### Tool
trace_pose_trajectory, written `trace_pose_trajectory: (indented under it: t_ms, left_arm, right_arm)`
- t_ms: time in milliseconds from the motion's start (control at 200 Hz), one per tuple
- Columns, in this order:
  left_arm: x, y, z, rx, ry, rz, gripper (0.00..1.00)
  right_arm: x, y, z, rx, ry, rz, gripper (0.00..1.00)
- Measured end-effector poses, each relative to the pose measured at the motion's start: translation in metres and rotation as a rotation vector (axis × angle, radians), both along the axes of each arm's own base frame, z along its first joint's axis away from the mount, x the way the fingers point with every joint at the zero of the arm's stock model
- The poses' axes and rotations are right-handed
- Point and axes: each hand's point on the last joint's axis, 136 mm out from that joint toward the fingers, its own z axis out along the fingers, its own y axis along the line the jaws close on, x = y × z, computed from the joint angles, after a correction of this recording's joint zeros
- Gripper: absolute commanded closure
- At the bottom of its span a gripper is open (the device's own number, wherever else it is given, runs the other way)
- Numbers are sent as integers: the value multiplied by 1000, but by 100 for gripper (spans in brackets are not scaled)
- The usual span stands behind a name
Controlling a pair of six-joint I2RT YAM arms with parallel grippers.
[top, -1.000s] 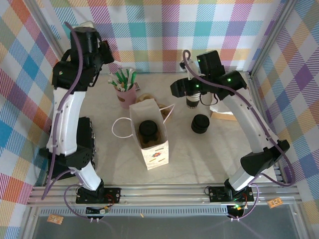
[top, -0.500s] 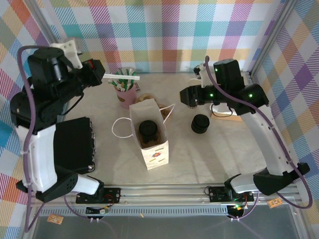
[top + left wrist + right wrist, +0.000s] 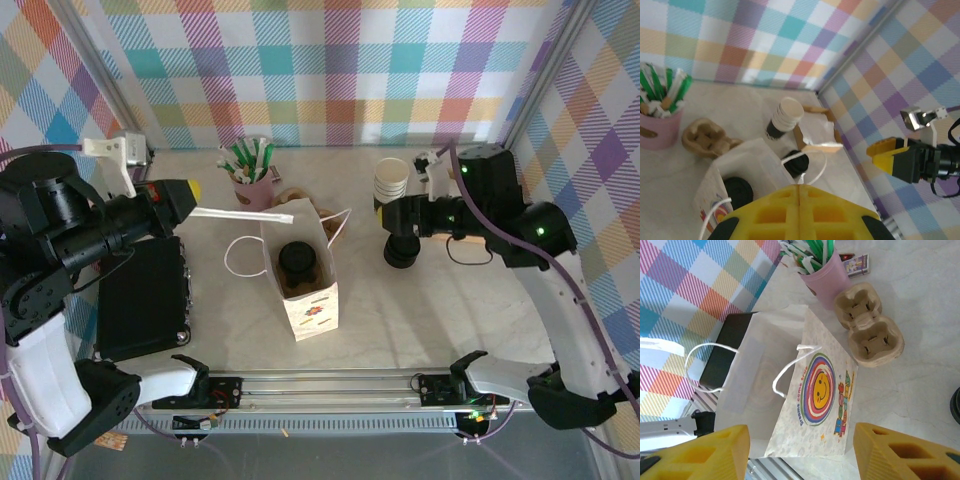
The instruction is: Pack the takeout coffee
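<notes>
Black-lidded paper takeout coffee cup (image 3: 305, 262) is sitting inside white paper bag (image 3: 312, 300), centre of desk (image 3: 450, 300). Left pincer (image 3: 188, 195) is clenching white wrapped straw (image 3: 245, 214); right pincer (image 3: 383, 215) is hanging released. Probably light, squashy, spillable; grip wall gently below lid.

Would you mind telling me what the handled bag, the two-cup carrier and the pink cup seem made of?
The handled bag looks like matte white paper, with sharp folds and a printed smiley. The two-cup carrier seems moulded pulp: dull tan, soft-edged wells. The pink cup is smooth and evenly coloured, probably plastic, possibly coated paper.
</notes>
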Motion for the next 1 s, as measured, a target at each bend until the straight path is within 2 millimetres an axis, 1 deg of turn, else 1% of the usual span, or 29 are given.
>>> trace_pose_trajectory:
  t_ms: [55, 115, 200, 265, 430, 495, 610, 865, 1000]
  left_arm:
    - [-1, 0, -7, 9, 34, -3, 100]
    - [-1, -2, -8, 12, 58, -11, 100]
    - [2, -9, -5, 3, 76, -38, 100]
    - [5, -15, -9, 2, 106, -64, 100]
    - [19, -32, -34, 47, 219, -113, 100]
    - [26, -40, -48, 78, 265, -133, 100]
    - [25, -45, -66, 129, 314, -160, 100]
    - [25, -49, -72, 195, 293, -178, 100]
    - [31, -62, -82, 245, 306, -213, 100]
  right_arm:
    - [-6, -4, -6, -9, 1, 3, 43]
    - [-11, -6, -10, -20, 10, 6, 43]
    - [-10, -6, -9, -20, 8, 7, 43]
    - [-9, -6, -9, -20, 7, 6, 43]
    - [-5, -8, -12, -37, 4, -17, 43]
    - [-3, -8, -14, -40, 10, -24, 43]
    - [0, -8, -21, -45, 37, -39, 44]
    - [10, -7, -27, -58, 72, -73, 44]
    - [17, -5, -30, -63, 88, -84, 45]
